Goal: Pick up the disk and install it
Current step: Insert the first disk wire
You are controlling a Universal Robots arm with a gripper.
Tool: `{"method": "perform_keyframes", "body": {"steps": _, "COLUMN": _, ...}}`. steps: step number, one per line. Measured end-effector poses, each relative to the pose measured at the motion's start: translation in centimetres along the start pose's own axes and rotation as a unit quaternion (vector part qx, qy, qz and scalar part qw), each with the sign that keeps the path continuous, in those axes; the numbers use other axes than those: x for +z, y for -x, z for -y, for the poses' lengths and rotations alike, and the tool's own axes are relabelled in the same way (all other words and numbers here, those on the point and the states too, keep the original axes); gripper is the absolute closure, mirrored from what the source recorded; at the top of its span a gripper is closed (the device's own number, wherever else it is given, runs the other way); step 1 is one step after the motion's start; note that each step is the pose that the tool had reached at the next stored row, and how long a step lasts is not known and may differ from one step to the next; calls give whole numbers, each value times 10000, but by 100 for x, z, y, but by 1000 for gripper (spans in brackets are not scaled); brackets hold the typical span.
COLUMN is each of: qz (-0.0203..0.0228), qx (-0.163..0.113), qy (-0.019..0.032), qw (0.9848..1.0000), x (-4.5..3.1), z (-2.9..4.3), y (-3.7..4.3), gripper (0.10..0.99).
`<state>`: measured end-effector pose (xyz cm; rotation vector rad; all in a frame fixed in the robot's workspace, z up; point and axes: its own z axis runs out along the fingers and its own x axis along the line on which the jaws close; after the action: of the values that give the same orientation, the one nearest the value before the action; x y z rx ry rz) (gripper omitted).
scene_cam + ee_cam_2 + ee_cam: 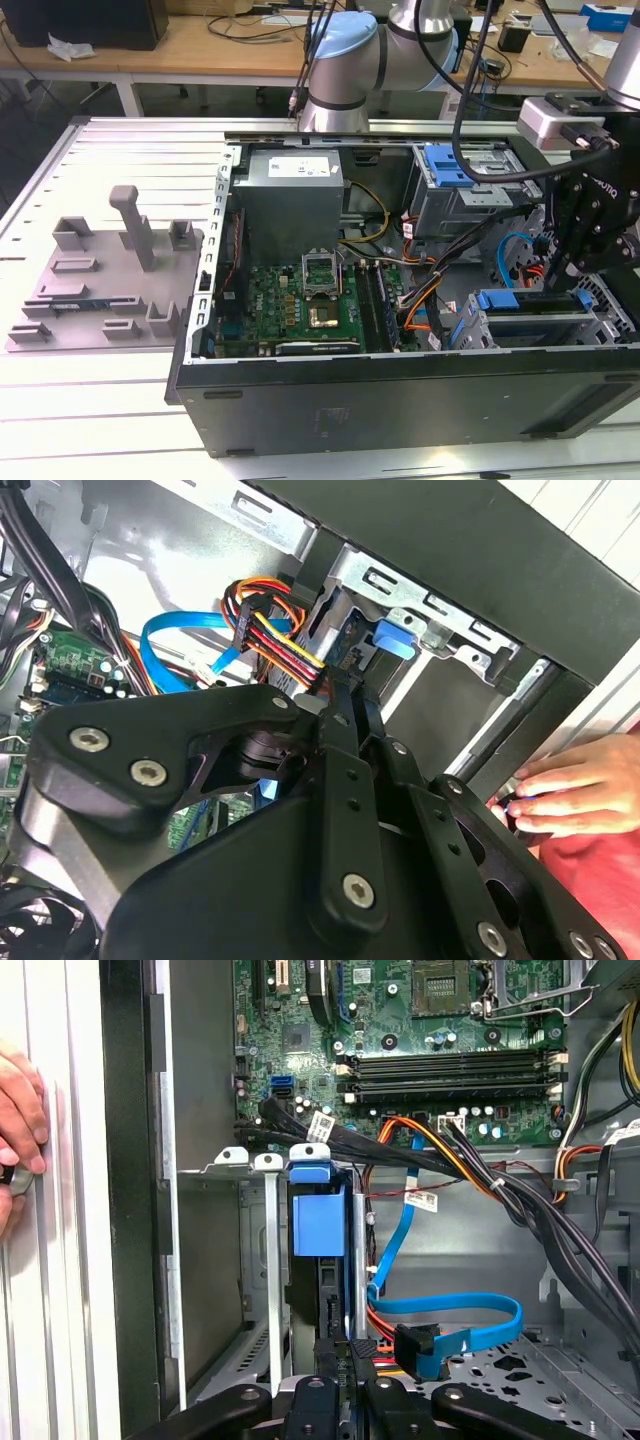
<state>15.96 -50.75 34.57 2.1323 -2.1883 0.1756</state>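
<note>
Gripper (340,1365) black metal, narrow, clamping disk (318,1225) | flat blue-framed slab upright in steel cage (268,1260)

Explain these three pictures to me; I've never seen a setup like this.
A silver-and-blue jointed robot arm works over an open black desktop computer case lying on a white slatted table. The exterior view looks from off the arm; both wrist views ride on it, looking past its black gripper. The gripper hangs at the metal drive cage, where the blue-framed grey disk stands edge-on. A grey moulded fixture lies at the exterior view's left. A person's hand rests outside the case.
</note>
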Motion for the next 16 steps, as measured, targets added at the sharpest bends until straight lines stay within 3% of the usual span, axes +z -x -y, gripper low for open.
{"method": "perform_keyframes", "body": {"steps": 16, "qz": 0, "qx": 0, "qy": 0, "qw": 10000, "x": 8, "z": 16, "y": 2, "gripper": 922}}
